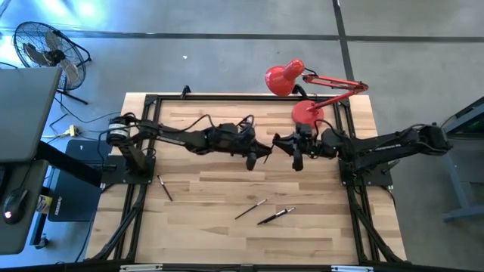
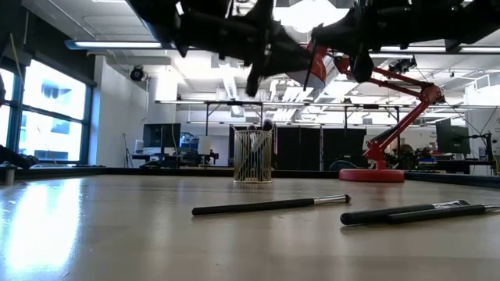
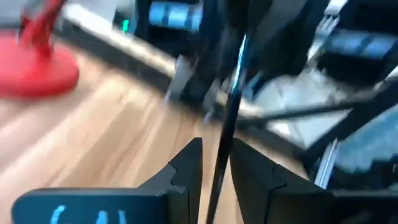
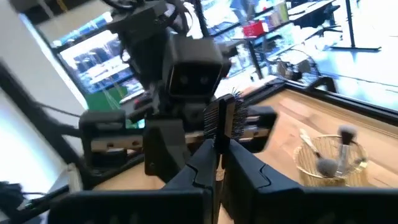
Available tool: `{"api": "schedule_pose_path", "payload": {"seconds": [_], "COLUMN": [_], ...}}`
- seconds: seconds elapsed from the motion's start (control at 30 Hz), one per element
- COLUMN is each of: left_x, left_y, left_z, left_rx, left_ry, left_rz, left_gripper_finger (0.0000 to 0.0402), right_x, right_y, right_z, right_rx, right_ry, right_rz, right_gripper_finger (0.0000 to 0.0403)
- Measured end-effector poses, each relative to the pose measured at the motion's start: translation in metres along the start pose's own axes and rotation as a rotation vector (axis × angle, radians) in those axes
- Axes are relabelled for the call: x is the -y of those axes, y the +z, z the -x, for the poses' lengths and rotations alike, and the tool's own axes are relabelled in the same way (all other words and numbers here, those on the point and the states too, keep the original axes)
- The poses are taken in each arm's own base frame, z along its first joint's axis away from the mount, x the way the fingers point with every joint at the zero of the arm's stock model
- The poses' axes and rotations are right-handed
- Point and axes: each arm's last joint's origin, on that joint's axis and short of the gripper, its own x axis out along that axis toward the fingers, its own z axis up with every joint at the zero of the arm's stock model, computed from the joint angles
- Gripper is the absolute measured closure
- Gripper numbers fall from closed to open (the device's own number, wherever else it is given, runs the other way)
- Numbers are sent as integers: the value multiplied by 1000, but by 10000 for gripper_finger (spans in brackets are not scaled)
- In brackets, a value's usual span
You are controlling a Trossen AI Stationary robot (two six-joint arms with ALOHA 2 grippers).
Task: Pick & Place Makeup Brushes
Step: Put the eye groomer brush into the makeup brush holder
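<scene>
Both arms meet high over the table's middle. My left gripper [image 1: 253, 160] [image 3: 216, 168] is part open around a thin dark makeup brush [image 3: 231, 93]. My right gripper [image 1: 297, 160] [image 4: 219, 155] faces it, shut on the same brush, with a wide flat bristle head [image 4: 222, 119]. A wire mesh cup [image 2: 252, 156] [image 4: 326, 157] stands on the table below them with several brushes upright in it. Four brushes lie flat on the wood: one near the left edge [image 1: 164, 187], three near the front [image 1: 251, 209] [image 1: 275, 216] [image 2: 269, 205] [image 2: 414, 212]. My left gripper has the thin brush's dark handle [image 3: 219, 163] loose between its two fingers; the handle runs along the fingers and reaches far out past their tips, lifted clear of the table. My right gripper pinches the brush just below the bristle head [image 4: 219, 144]; the head stands out beyond the fingertips, clear of the table.
A red desk lamp stands at the far right, its base [image 1: 308, 112] [image 2: 372, 173] on the table and its head [image 1: 284, 78] beyond the far edge. A black frame [image 1: 144, 162] rims the table. Bare wood lies at the front left [image 1: 197, 234].
</scene>
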Motion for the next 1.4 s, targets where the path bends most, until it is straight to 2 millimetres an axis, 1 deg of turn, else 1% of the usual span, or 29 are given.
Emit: {"api": "schedule_pose_path", "payload": {"seconds": [0.1,0.23,0.33,0.5,0.6,0.7,0.83,0.97,1.07,1.17,1.3,1.4], "left_x": [-6,-12,-13,-17,-28,-43,-60,-71,-75,-76,-75,-75], "left_y": [8,18,26,43,45,41,28,16,11,8,8,7], "left_z": [8,27,43,73,94,117,145,160,165,165,165,165], "left_rx": [-46,-130,-174,-175,-162,-141,-140,-132,-116,-136,-149,-157], "left_ry": [-18,34,81,123,135,154,190,207,211,195,144,142], "left_rz": [-6,-44,-99,-209,-240,-228,-198,-181,-181,-178,-179,-180], "left_gripper_finger": [325,325,325,325,325,325,325,325,325,325,325,325], "right_x": [0,1,2,4,1,-9,-21,-29,-35,-35,-25,-13], "right_y": [0,0,1,2,1,6,12,16,17,15,13,9], "right_z": [0,0,0,1,0,-7,-29,-61,-86,-109,-134,-146], "right_rx": [7,9,34,65,76,85,79,51,18,-8,-22,-37], "right_ry": [-8,-34,-83,-156,-207,-255,-308,-351,-383,-432,-505,-535], "right_rz": [-2,38,50,58,89,140,220,310,385,454,496,500], "right_gripper_finger": [394,394,394,395,395,395,395,395,394,393,394,392]}}
